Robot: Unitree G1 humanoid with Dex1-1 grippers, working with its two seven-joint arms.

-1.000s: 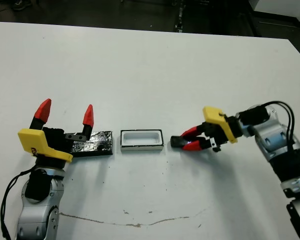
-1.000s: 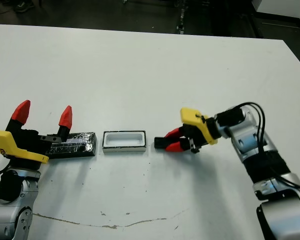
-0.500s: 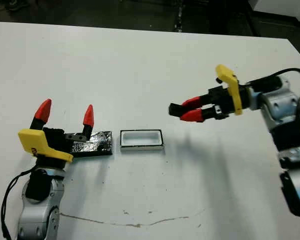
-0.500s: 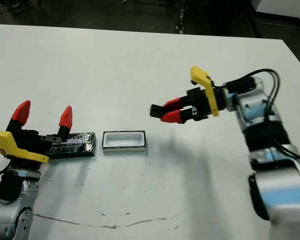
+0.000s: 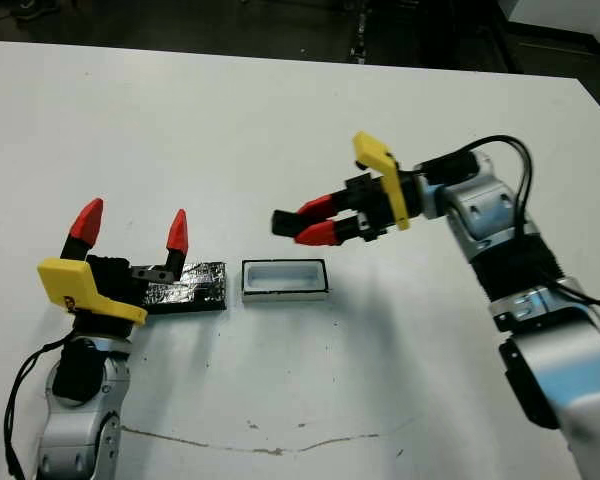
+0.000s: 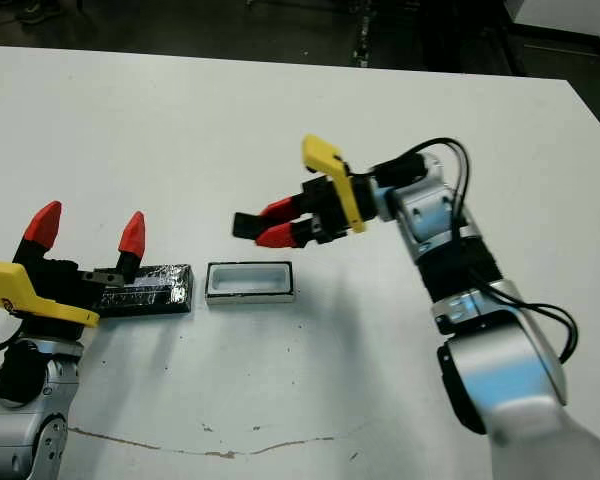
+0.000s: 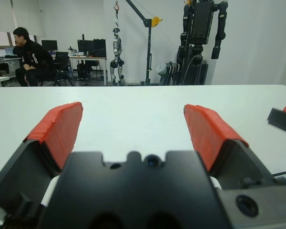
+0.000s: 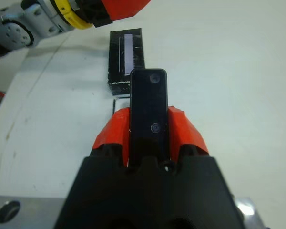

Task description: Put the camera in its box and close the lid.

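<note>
The camera, a glossy black bar, is clamped between the red fingers of my right gripper, which is shut on it and holds it in the air. Its free end points towards my left side and hangs over the box, a small white-lined tray on the table. The lid shows beyond the camera's tip in the right wrist view. The lid, a crinkly black slab, lies just left of the box. My left gripper stands open by the lid's left end, its fingers holding nothing.
A thin dark scratch line runs across the table near the front edge. Beyond the table's far edge, in the left wrist view, a person sits at a desk among robot stands and equipment.
My right gripper lifted the camera off the table and carried it left, from right of the box to above it. The left arm, lid and box have not moved.
</note>
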